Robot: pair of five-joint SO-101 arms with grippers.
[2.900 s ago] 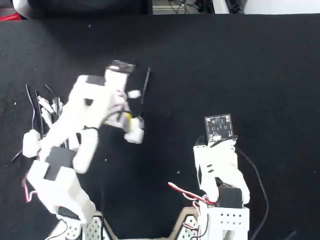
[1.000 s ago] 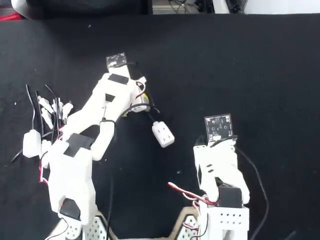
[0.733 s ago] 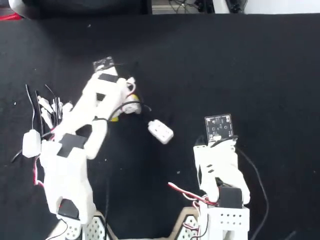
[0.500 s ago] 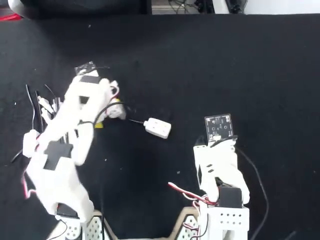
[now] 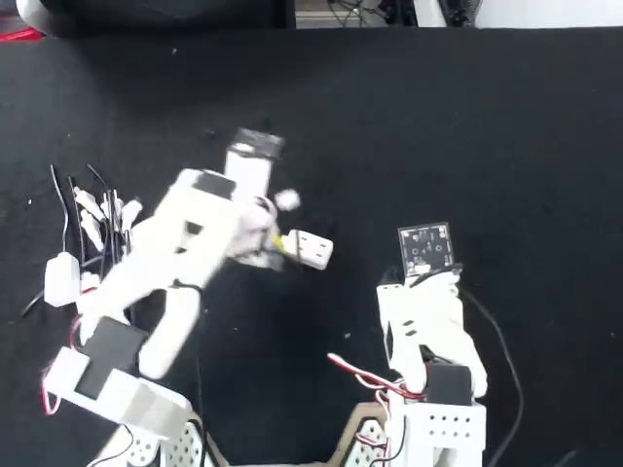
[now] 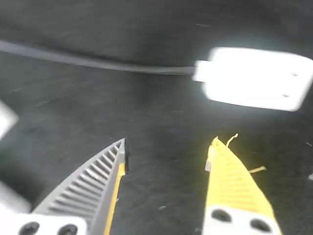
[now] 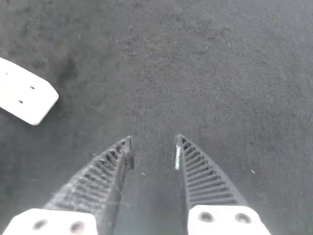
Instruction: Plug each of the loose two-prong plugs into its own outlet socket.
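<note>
Where the views differ: the left wrist view shows a black cord (image 6: 98, 61) running into one short end of the outlet socket (image 6: 254, 78). In the high view the left arm (image 5: 185, 253) hides that cord. The right wrist view catches two small holes in the socket's face.
Left side: the left gripper (image 6: 168, 147) has its fingers spread wide, one grey and one yellow, with nothing between them. The tips sit just short of the socket, over bare cloth.
Right side: the right gripper (image 7: 153, 144) has its fingers parted a little and is empty, over bare cloth. The socket lies off to one side, well apart.
Socket position: on the black table (image 5: 487, 117), near the middle, between the two arms and just beside the left arm's tip.
Around: the loose plugs (image 5: 97, 206), with thin dark leads, are bunched near the table's left edge. A white block (image 5: 60, 278) lies beside them, kind unclear. The right arm (image 5: 423, 321) is folded at the near edge.
In the way: the left arm lies between the plugs and the socket.
Axis: the socket lies flat, long axis running left-right in the high view, slightly tilted. Its cord end points toward the left arm and its free end toward the right arm.
</note>
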